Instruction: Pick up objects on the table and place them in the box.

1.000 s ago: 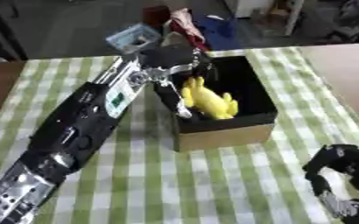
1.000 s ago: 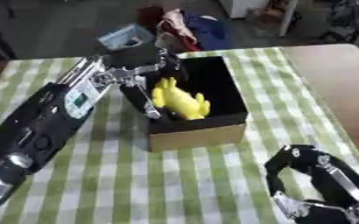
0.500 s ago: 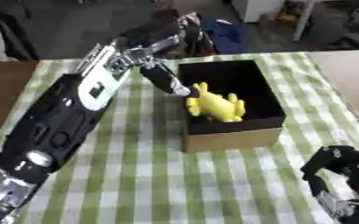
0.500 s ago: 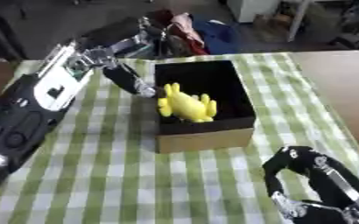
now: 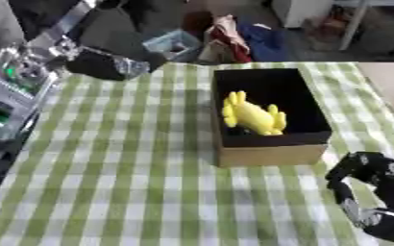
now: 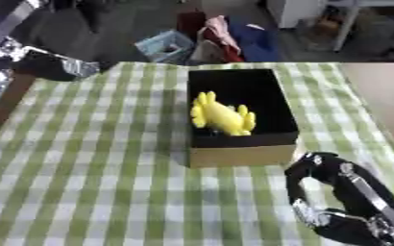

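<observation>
A yellow soft toy [image 5: 252, 115] lies inside the open box [image 5: 267, 154], which has a black inside and brown cardboard walls. The box stands on the green checked cloth [image 5: 125, 173], right of middle. My left arm reaches in from the left edge. Its dark hand [image 5: 106, 65] is blurred and hangs over the cloth's far left corner, well away from the box, and seems to hold nothing. My right hand [image 6: 322, 192] hovers at the lower right, just in front of the box, fingers loosely curved and empty.
Beyond the table's far edge are a light blue basket [image 5: 173, 44], red and white cloth [image 5: 226, 29] and a blue bundle [image 5: 264, 36]. Bare brown tabletop [image 5: 392, 81] shows to the right of the cloth.
My left arm has drawn back from over the box toward the far left. The yellow toy stays in the box. The view has also shifted.
</observation>
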